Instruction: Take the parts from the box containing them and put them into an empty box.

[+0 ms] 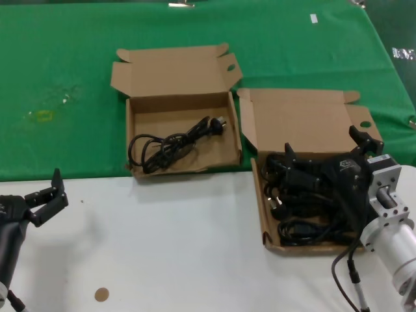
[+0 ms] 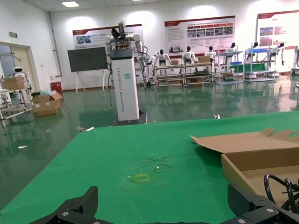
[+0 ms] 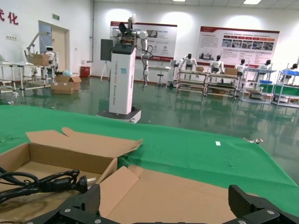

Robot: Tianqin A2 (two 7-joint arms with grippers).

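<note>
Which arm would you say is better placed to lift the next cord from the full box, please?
Right. Its claw hangs open directly over the cords in the right box; the left claw waits at the table's near-left edge, far away.

Large red wall characters partly legible, wall posters (image 3: 238, 44) and white pillar lettering (image 2: 127, 91) too small to read

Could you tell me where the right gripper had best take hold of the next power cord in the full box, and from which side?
Probably from above, across the bunched cord of the nearest bundle rather than its chunky plug. The pile lies flat in the shallow right-hand box, whose walls block a sideways approach. The right gripper hovers open over it; the left gripper waits at the near left.
</note>
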